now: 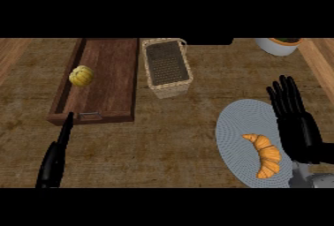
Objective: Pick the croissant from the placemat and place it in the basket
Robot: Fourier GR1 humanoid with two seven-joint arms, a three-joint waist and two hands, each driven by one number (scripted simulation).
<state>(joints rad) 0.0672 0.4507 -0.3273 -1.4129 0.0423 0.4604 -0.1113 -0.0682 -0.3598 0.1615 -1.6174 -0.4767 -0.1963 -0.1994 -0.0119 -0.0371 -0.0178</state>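
The left hand (55,154) is showing at the lower left of the frame, seen edge-on, its fingers extended straight and pointing up toward the wooden tray; it is holding nothing and is lying over bare counter (163,145). Directly above it, in the upper left, the wooden tray (104,57) is sitting on the counter with a metal handle on its near end. A yellow round fruit (81,76) is resting inside the tray, toward its left wall.

Just right of the tray, at upper centre, the basket (167,66) is standing with its dark interior facing up; nothing is lying in it. At the upper right edge, a white pot (279,45) is partly showing.

In the lower right, the grey oval placemat (238,128) is lying on the counter. The croissant (265,156) is resting on the placemat, in its lower right portion, well apart from the basket.

The right hand (295,123) is positioned at the right edge, over the placemat's right side and just beside the croissant. Its fingers are extended straight, pointing toward the top of the frame, and are gripping nothing; the grey forearm is entering at the lower right corner.
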